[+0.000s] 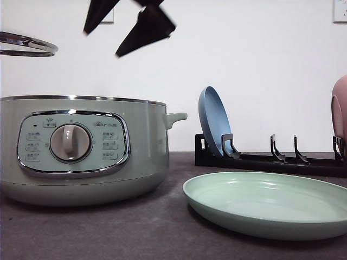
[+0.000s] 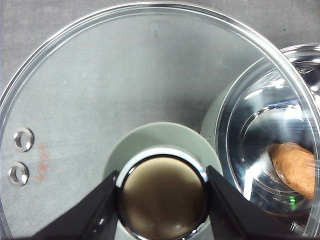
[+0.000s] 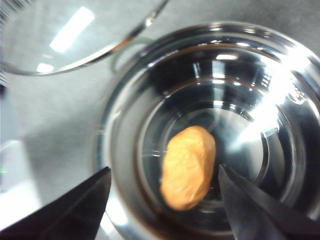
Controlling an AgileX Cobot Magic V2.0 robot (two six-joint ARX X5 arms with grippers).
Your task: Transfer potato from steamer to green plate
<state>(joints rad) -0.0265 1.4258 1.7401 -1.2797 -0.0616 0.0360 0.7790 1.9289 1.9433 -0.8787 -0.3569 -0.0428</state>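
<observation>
**A:** What can't you make out here? From the front, the steamer [image 1: 81,151] wall hides the whole inside of the pot, and its left side runs off the picture.

**B:** Same for the lid [image 1: 27,44], only a sliver of rim pokes in at the left edge. The right gripper [image 1: 127,24] is smeared with blur and chopped by the top edge.

**A:** The pink plate [image 1: 340,111] is cut by the right edge, and the green plate [image 1: 268,203] loses its right rim too.

**B:** Panel labels are too small to read. In the left wrist view the potato [image 2: 295,169] is almost wholly in view, seen through glass.
</observation>
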